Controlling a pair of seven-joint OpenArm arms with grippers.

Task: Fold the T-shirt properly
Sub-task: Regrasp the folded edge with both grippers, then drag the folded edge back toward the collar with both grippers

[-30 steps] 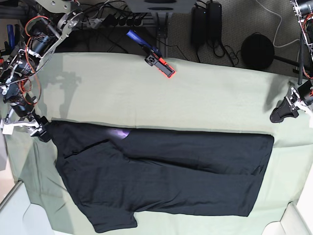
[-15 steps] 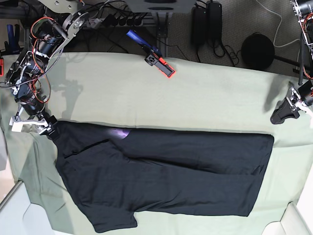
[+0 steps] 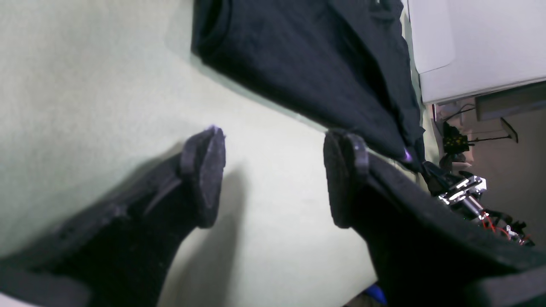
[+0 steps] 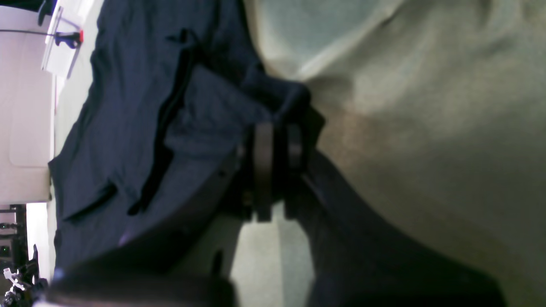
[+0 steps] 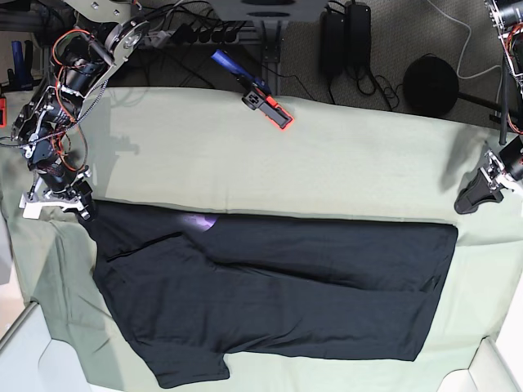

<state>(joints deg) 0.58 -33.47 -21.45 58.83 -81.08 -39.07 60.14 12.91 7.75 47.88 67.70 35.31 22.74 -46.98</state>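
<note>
The black T-shirt [image 5: 278, 286] lies flat across the pale green sheet, with a purplish patch [image 5: 200, 220] at its neck. At the shirt's upper left corner, my right gripper [image 5: 84, 211] is down on the cloth. The right wrist view shows that gripper [image 4: 275, 128] shut on a bunched fold of the T-shirt [image 4: 140, 106]. My left gripper [image 5: 472, 196] hovers over bare sheet just beyond the shirt's upper right corner. In the left wrist view it [image 3: 273, 170] is open with nothing between its pads, and the T-shirt [image 3: 307, 55] edge lies just ahead.
A red and black tool with a blue handle [image 5: 265, 104] rests on the sheet's far edge. A round black disc [image 5: 431, 84] and cables lie on the floor behind. White bins [image 5: 20, 351] stand at the near corners. The green sheet [image 5: 351, 163] covers the table.
My right gripper has come down onto the shirt's upper left corner and shut on the cloth there. The left arm has barely shifted.
</note>
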